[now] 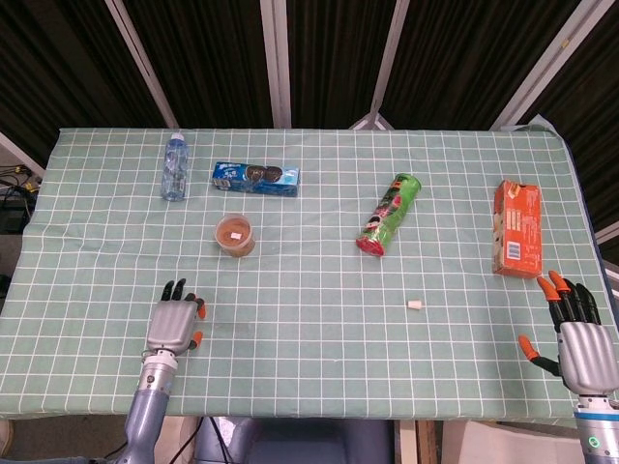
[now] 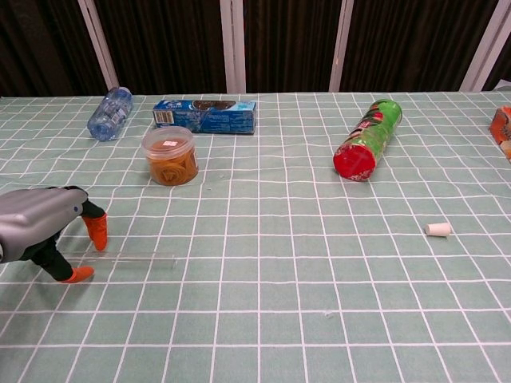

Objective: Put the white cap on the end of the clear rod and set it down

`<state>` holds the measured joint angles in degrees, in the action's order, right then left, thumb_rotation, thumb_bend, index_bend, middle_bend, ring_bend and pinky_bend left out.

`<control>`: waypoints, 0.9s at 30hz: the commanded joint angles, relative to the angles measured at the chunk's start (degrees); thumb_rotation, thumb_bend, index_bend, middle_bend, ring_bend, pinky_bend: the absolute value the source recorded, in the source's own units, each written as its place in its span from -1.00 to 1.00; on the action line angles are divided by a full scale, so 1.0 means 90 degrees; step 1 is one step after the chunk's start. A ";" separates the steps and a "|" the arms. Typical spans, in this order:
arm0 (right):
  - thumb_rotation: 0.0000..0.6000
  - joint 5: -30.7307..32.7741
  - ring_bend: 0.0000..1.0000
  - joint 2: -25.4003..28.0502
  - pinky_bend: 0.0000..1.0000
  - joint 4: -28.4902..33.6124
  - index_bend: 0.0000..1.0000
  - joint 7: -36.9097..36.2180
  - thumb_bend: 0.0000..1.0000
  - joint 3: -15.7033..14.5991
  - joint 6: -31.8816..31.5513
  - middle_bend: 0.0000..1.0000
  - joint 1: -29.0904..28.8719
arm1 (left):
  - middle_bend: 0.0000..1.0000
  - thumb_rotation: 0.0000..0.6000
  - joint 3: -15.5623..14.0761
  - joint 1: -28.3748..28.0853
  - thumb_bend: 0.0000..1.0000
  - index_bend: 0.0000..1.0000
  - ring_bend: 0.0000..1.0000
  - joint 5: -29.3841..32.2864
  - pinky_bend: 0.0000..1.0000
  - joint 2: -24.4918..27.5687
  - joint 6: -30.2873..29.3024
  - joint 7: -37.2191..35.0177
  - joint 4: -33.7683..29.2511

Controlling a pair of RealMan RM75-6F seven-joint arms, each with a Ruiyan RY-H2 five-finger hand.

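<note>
The small white cap [image 1: 416, 305] [image 2: 437, 230] lies by itself on the checked tablecloth, right of centre. In the chest view the clear rod [image 2: 128, 257] is a faint line lying flat at the near left; I cannot make it out in the head view. My left hand [image 1: 174, 321] [image 2: 44, 227] hangs over the rod's left end. One orange fingertip [image 2: 97, 231] is behind the rod and another [image 2: 78, 275] in front, neither gripping it. My right hand [image 1: 577, 333] hovers near the right front corner with its fingers spread and nothing in it, far from the cap.
Along the far side lie a water bottle [image 1: 174, 166], a blue cookie box [image 1: 255, 178], a plastic jar of orange contents [image 1: 235, 235], a green chip can [image 1: 389, 215] and an orange carton [image 1: 516, 228]. The table's front edge [image 1: 319, 418] runs just behind both hands.
</note>
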<state>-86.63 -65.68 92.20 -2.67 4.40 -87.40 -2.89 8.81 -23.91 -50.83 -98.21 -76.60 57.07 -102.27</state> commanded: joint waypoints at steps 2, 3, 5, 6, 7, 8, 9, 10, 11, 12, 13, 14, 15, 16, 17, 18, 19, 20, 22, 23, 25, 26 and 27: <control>1.00 -0.0002 -1.00 0.0000 -1.00 -0.0001 -1.00 -0.0018 -0.36 -0.0001 -0.0001 -1.00 0.0001 | -0.33 1.00 0.0014 -0.0069 -0.15 -0.02 -0.89 0.0114 -1.00 -0.0057 -0.0074 0.0053 -0.0002; 1.00 -0.0002 -1.00 0.0000 -1.00 -0.0002 -1.00 -0.0019 -0.35 -0.0001 -0.0001 -1.00 0.0000 | -0.33 1.00 0.0011 -0.0082 -0.15 -0.02 -0.89 0.0134 -1.00 -0.0063 -0.0086 0.0067 -0.0002; 1.00 -0.0002 -1.00 -0.0002 -1.00 -0.0008 -1.00 -0.0020 -0.36 0.0003 -0.0003 -1.00 -0.0001 | -0.33 1.00 0.0004 -0.0117 -0.15 -0.02 -0.89 0.0183 -1.00 -0.0080 -0.0116 0.0109 -0.0001; 1.00 -0.0002 -1.00 -0.0004 -1.00 -0.0007 -1.00 -0.0024 -0.36 0.0003 -0.0003 -1.00 -0.0001 | -0.33 1.00 0.0001 -0.0137 -0.15 -0.02 -0.89 0.0218 -1.00 -0.0089 -0.0131 0.0130 -0.0001; 1.00 -0.0002 -1.00 -0.0004 -1.00 -0.0007 -1.00 -0.0025 -0.36 0.0003 -0.0004 -1.00 -0.0001 | -0.33 1.00 -0.0001 -0.0150 -0.15 -0.02 -0.89 0.0242 -1.00 -0.0095 -0.0141 0.0147 -0.0002; 1.00 -0.0004 -1.00 -0.0003 -1.00 -0.0006 -1.00 -0.0027 -0.35 0.0003 -0.0007 -1.00 0.0000 | -0.33 1.00 -0.0005 -0.0170 -0.15 -0.02 -0.89 0.0272 -1.00 -0.0103 -0.0157 0.0169 -0.0005; 1.00 -0.0005 -1.00 -0.0002 -1.00 -0.0004 -1.00 -0.0029 -0.36 0.0002 -0.0007 -1.00 0.0001 | -0.33 1.00 -0.0008 -0.0182 -0.15 -0.02 -0.89 0.0290 -1.00 -0.0109 -0.0167 0.0180 -0.0008; 1.00 -0.0006 -1.00 -0.0003 -1.00 -0.0002 -1.00 -0.0035 -0.35 0.0002 -0.0011 -1.00 0.0002 | -0.33 1.00 -0.0013 -0.0197 -0.15 -0.02 -0.89 0.0311 -1.00 -0.0121 -0.0183 0.0187 -0.0012; 1.00 -0.0006 -1.00 -0.0003 -1.00 -0.0001 -1.00 -0.0042 -0.35 0.0002 -0.0012 -1.00 0.0003 | -0.33 1.00 -0.0020 -0.0208 -0.15 -0.02 -0.89 0.0321 -1.00 -0.0127 -0.0192 0.0191 -0.0012; 1.00 -0.0007 -1.00 -0.0003 -1.00 -0.0002 -1.00 -0.0049 -0.36 0.0002 -0.0013 -1.00 0.0004 | -0.33 1.00 -0.0033 -0.0222 -0.15 -0.02 -0.89 0.0335 -1.00 -0.0136 -0.0205 0.0196 -0.0013; 1.00 -0.0008 -1.00 -0.0002 -1.00 -0.0003 -1.00 -0.0052 -0.36 0.0002 -0.0014 -1.00 0.0004 | -0.33 1.00 -0.0042 -0.0233 -0.15 -0.02 -0.89 0.0342 -1.00 -0.0142 -0.0213 0.0202 -0.0011; 1.00 -0.0010 -1.00 -0.0002 -1.00 -0.0004 -1.00 -0.0054 -0.36 0.0001 -0.0015 -1.00 0.0004 | -0.33 1.00 -0.0055 -0.0247 -0.15 -0.02 -0.89 0.0353 -1.00 -0.0151 -0.0227 0.0212 -0.0005; 1.00 -0.0011 -1.00 -0.0002 -1.00 -0.0004 -1.00 -0.0056 -0.36 0.0001 -0.0016 -1.00 0.0004 | -0.33 1.00 -0.0062 -0.0257 -0.15 -0.02 -0.89 0.0363 -1.00 -0.0157 -0.0234 0.0215 0.0000; 1.00 -0.0013 -1.00 -0.0003 -1.00 -0.0005 -1.00 -0.0059 -0.35 0.0001 -0.0019 -1.00 0.0005 | -0.33 1.00 -0.0067 -0.0267 -0.13 -0.02 -0.89 0.0385 -1.00 -0.0168 -0.0243 0.0209 0.0004; 1.00 -0.0015 -1.00 -0.0003 -1.00 -0.0006 -1.00 -0.0060 -0.35 0.0001 -0.0021 -1.00 0.0005 | -0.32 1.00 -0.0072 -0.0279 -0.11 -0.01 -0.89 0.0399 -1.00 -0.0179 -0.0252 0.0201 0.0006; 1.00 -0.0014 -1.00 -0.0003 -1.00 -0.0007 -1.00 -0.0060 -0.36 0.0001 -0.0021 -1.00 0.0005 | -0.31 1.00 -0.0078 -0.0288 -0.07 0.00 -0.89 0.0401 -1.00 -0.0185 -0.0257 0.0196 0.0007; 1.00 -0.0011 -1.00 -0.0003 -1.00 -0.0008 -1.00 -0.0061 -0.36 0.0002 -0.0020 -1.00 0.0005 | -0.30 1.00 -0.0088 -0.0298 -0.03 0.02 -0.89 0.0396 -1.00 -0.0189 -0.0266 0.0182 0.0005; 1.00 -0.0008 -1.00 -0.0002 -1.00 -0.0007 -1.00 -0.0064 -0.36 0.0002 -0.0018 -1.00 0.0006 | -0.29 1.00 -0.0096 -0.0305 0.03 0.03 -0.89 0.0383 -1.00 -0.0192 -0.0270 0.0166 0.0002; 1.00 -0.0001 -1.00 -0.0001 -1.00 -0.0004 -1.00 -0.0072 -0.36 0.0002 -0.0016 -1.00 0.0007 | -0.26 1.00 -0.0120 -0.0320 0.12 0.06 -0.89 0.0347 -1.00 -0.0191 -0.0286 0.0119 -0.0003; 1.00 0.0000 -1.00 -0.0001 -1.00 -0.0002 -1.00 -0.0077 -0.36 0.0004 -0.0016 -1.00 0.0007 | -0.25 1.00 -0.0124 -0.0326 0.17 0.07 -0.89 0.0340 -1.00 -0.0190 -0.0293 0.0109 -0.0003; 1.00 0.0003 -1.00 0.0001 -1.00 0.0004 -1.00 -0.0094 -0.36 0.0004 -0.0013 -1.00 0.0008 | -0.23 1.00 -0.0136 -0.0342 0.23 0.08 -0.89 0.0352 -1.00 -0.0186 -0.0309 0.0093 -0.0005; 1.00 0.0004 -1.00 0.0002 -1.00 0.0004 -1.00 -0.0094 -0.36 0.0004 -0.0013 -1.00 0.0008 | -0.22 1.00 -0.0136 -0.0348 0.25 0.09 -0.89 0.0360 -1.00 -0.0184 -0.0312 0.0088 -0.0005; 1.00 0.0005 -1.00 0.0002 -1.00 0.0004 -1.00 -0.0095 -0.36 0.0004 -0.0013 -1.00 0.0009 | -0.22 1.00 -0.0138 -0.0355 0.26 0.09 -0.89 0.0373 -1.00 -0.0179 -0.0313 0.0075 -0.0011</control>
<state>-86.59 -65.67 92.24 -3.53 4.43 -87.51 -2.81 7.57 -27.09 -47.50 -99.84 -79.41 57.77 -102.36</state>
